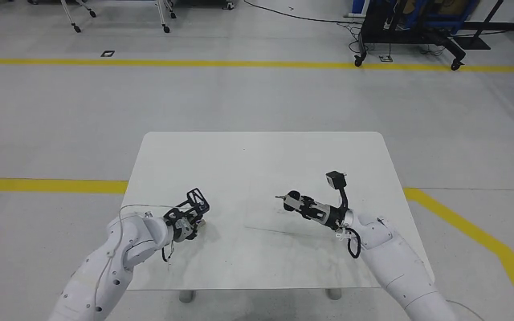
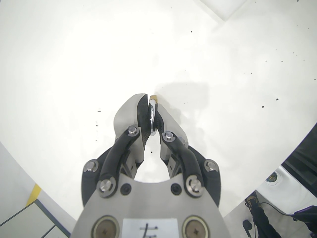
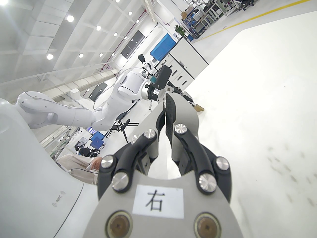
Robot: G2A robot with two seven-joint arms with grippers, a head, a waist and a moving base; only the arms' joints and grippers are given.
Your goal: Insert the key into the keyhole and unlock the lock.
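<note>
On the white table [image 1: 257, 156], my left gripper [image 1: 195, 225] sits near the front left. It is shut on the padlock's silver shackle [image 2: 151, 121]; the brass body [image 2: 154, 97] peeks out past the fingertips, low over the tabletop. My left gripper [image 2: 151, 100] hides most of the lock. My right gripper [image 1: 288, 199] is at the front right, pointing toward the left one, shut on a thin key [image 1: 279, 197] that sticks out from its tips. In the right wrist view the right gripper [image 3: 165, 98] has its pads pressed together, and the brass lock [image 3: 199, 108] shows farther off.
A wide gap of bare tabletop [image 2: 99, 50] separates the two grippers. The table's front edge runs close behind both arms. Yellow floor tape [image 1: 241, 62] and wheeled carts [image 1: 409, 32] lie far beyond the table.
</note>
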